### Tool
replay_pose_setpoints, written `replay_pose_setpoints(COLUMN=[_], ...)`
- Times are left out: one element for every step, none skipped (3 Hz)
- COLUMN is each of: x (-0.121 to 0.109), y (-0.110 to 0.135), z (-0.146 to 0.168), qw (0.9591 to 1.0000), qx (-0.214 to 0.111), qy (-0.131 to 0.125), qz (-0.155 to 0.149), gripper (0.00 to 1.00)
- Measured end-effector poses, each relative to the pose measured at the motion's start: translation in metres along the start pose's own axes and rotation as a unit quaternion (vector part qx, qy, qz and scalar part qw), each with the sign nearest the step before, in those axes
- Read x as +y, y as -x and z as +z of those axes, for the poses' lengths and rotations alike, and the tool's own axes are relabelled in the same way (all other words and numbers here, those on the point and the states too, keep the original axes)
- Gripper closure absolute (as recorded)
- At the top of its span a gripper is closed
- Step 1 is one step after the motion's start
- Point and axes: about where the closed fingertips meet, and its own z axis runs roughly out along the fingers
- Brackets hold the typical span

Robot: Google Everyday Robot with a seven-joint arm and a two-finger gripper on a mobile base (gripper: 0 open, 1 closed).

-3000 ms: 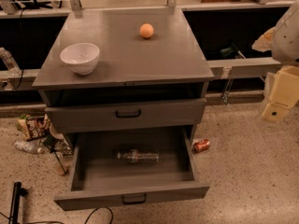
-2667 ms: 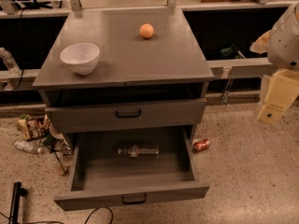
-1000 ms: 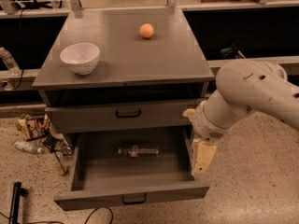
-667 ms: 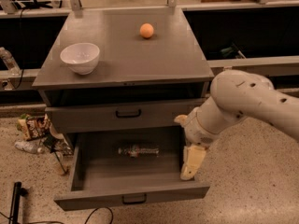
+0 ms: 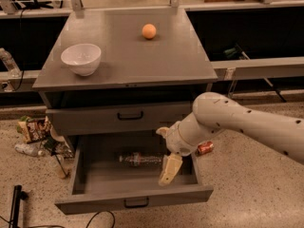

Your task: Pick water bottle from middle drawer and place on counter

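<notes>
Gripper [image 5: 169, 170] hangs over the right end of the open drawer [image 5: 133, 196], just right of the bottle [image 5: 140, 159], which lies on its side in the tray; the gripper is spread wide open. A skewed contact could roll the round bottle away, and the drawer's right wall crowds the approach. On the tabletop [image 5: 142, 63] above, a bowl [image 5: 81, 58] and an orange ball [image 5: 149, 31] leave room.

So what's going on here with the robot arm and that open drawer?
The robot's arm reaches into the open middle drawer, with its tool hanging just right of the water bottle. The bottle lies on its side on the drawer floor, not yet grasped. The counter above holds a white bowl and an orange ball.
</notes>
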Motion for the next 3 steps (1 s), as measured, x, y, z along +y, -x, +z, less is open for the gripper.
replay_pose_setpoints(x=[-0.018, -0.044, -0.06], y=[0.004, -0.012, -0.018], z=[0.043, 0.09, 0.114], qw=[0.9996, 0.999, 0.9981], qx=[-0.018, -0.006, 0.004], qy=[-0.01, -0.021, -0.024], qz=[0.018, 0.039, 0.056], gripper=[0.0, 0.0, 0.0])
